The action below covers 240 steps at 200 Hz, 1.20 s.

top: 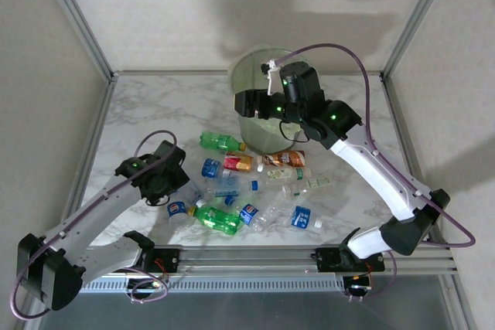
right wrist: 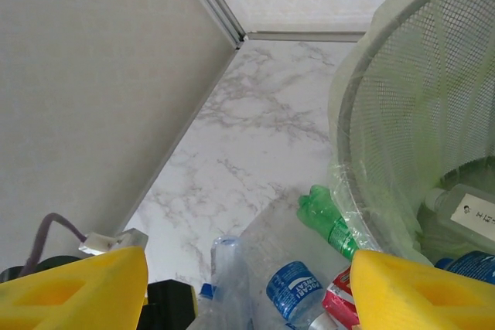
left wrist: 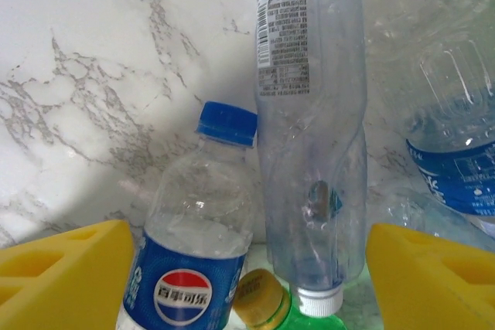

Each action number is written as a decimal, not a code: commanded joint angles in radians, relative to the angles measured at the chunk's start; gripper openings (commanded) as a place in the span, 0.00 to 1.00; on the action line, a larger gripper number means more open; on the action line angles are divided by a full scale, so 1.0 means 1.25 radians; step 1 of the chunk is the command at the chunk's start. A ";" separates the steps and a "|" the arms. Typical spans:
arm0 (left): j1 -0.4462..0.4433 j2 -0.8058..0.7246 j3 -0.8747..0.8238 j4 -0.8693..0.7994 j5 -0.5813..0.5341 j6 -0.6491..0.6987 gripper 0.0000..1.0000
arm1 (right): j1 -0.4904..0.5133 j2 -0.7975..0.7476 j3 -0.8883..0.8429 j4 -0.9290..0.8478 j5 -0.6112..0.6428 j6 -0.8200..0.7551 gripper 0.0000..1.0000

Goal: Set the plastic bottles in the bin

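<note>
Two bottles [right wrist: 462,210] inside the bin [right wrist: 402,98]

The bin [top: 259,135] stands at the far middle of the tabletop [top: 155,106], and some bottles [right wrist: 473,214] lie inside it. The other bottles [top: 238,163] lie scattered on the tabletop in front of the bin, between it and the bases of the arms. One bottle [top: 220,142] lies just beside the bin's foot, on its left. The right tool [right wrist: 247,280] hangs near the left part of the bin's rim. The left tool [left wrist: 249,253] is at the left end of the scattered group, with two bottles [left wrist: 313,129] side by side below its open fingers.
</note>
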<state>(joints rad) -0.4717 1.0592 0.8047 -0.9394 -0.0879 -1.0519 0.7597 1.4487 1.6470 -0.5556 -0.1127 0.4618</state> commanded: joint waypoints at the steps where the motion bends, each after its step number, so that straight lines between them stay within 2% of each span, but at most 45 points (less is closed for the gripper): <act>1: 0.011 0.023 0.000 0.080 -0.052 -0.010 0.79 | 0.014 0.009 -0.014 0.031 -0.024 0.016 0.70; 26: 0.072 0.055 0.001 0.148 -0.059 0.013 0.77 | 0.024 0.005 -0.027 0.031 -0.028 0.023 0.69; 65: 0.141 0.139 -0.010 0.227 -0.006 0.049 0.75 | 0.033 -0.014 -0.043 0.022 -0.014 0.031 0.69; 137: 0.159 0.283 0.003 0.298 0.009 0.081 0.79 | 0.042 -0.060 -0.092 0.034 0.020 0.060 0.69; 203: 0.170 0.371 0.006 0.336 0.009 0.099 0.71 | 0.056 -0.064 -0.096 0.025 0.037 0.071 0.70; 240: 0.171 0.380 0.019 0.339 0.007 0.099 0.62 | 0.056 -0.066 -0.095 0.022 0.047 0.074 0.69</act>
<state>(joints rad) -0.2665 1.5269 0.8028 -0.5198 -0.0708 -0.9386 0.8207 1.3838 1.5337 -0.5354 -0.0784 0.5434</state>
